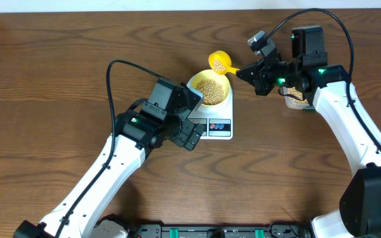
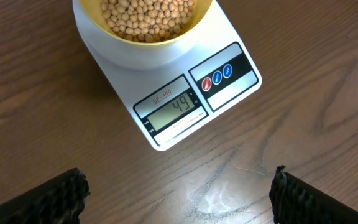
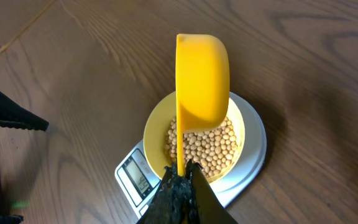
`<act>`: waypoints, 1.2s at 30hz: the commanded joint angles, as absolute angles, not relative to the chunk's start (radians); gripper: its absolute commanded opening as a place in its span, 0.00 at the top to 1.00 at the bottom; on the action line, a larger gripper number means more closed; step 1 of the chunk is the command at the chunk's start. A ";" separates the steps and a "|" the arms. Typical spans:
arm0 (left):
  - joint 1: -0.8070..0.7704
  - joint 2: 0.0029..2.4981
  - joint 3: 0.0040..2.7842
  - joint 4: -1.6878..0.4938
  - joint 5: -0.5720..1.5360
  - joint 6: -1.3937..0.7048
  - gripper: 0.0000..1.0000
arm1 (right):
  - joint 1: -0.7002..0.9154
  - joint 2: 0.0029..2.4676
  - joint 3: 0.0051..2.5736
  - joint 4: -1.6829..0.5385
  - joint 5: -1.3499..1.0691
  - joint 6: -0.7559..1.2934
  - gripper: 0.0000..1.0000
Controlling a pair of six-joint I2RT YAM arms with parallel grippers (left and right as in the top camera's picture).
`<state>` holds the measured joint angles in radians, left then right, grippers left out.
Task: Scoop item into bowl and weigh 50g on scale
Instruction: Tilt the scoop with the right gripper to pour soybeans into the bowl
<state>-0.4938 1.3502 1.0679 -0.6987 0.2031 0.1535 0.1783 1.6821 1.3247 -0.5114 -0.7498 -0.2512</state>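
Loads of beans [image 3: 204, 148] in the pale yellow bowl [image 3: 155, 124] on the scale [image 2: 225, 34], display [image 2: 173, 111] reading 49. Right gripper [image 3: 182, 180] clamps the yellow scoop [image 3: 204, 81], tipped sideways over the bowl. Left gripper [image 2: 176, 186] hangs wide open beside the scale.

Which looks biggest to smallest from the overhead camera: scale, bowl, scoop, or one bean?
1. white rectangular digital scale
2. small round pale yellow bowl
3. bright yellow plastic scoop
4. one tan round bean
The scoop hangs nearer the camera, yet looks smaller than the bowl.
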 commanded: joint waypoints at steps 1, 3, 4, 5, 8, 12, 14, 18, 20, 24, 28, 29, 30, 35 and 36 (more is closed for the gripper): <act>-0.494 1.352 1.055 -0.699 0.193 0.148 0.04 | 0.205 1.687 1.324 -0.514 -0.757 -0.270 0.99; -0.494 1.352 1.055 -0.699 0.193 0.148 0.04 | 0.218 1.687 1.324 -0.514 -0.738 -0.270 0.99; -0.494 1.352 1.055 -0.699 0.193 0.148 0.04 | 0.224 1.687 1.324 -0.514 -0.721 -0.270 0.99; -0.494 1.352 1.055 -0.699 0.193 0.148 0.04 | 0.231 1.687 1.324 -0.515 -0.698 -0.270 0.99; -0.494 1.352 1.055 -0.699 0.193 0.148 0.04 | 0.246 1.687 1.324 -0.512 -0.672 -0.270 0.99; -0.494 1.352 1.055 -0.699 0.193 0.148 0.04 | 0.250 1.687 1.324 -0.506 -0.672 -0.270 0.99; -0.494 1.352 1.055 -0.699 0.193 0.148 0.04 | 0.250 1.687 1.324 -0.506 -0.672 -0.270 0.99; -0.494 1.352 1.055 -0.699 0.193 0.148 0.04 | 0.250 1.687 1.324 -0.504 -0.657 -0.271 0.99; -0.494 1.352 1.055 -0.699 0.193 0.148 0.04 | 0.250 1.687 1.324 -0.503 -0.613 -0.270 0.99; -0.494 1.352 1.055 -0.699 0.193 0.148 0.04 | 0.250 1.687 1.324 -0.502 -0.620 -0.263 0.99; -0.494 1.352 1.055 -0.699 0.193 0.148 0.04 | 0.250 1.687 1.324 -0.489 -0.620 -0.239 0.99; -0.494 1.352 1.055 -0.699 0.193 0.148 0.04 | 0.252 1.687 1.324 -0.489 -0.620 -0.226 0.99; -0.494 1.352 1.055 -0.699 0.193 0.148 0.04 | 0.255 1.687 1.324 -0.490 -0.620 -0.224 0.99; -0.494 1.352 1.055 -0.699 0.193 0.148 0.04 | 0.256 1.687 1.324 -0.482 -0.620 -0.224 0.99; -0.494 1.352 1.055 -0.699 0.193 0.148 0.04 | 0.256 1.687 1.325 -0.482 -0.620 -0.217 0.99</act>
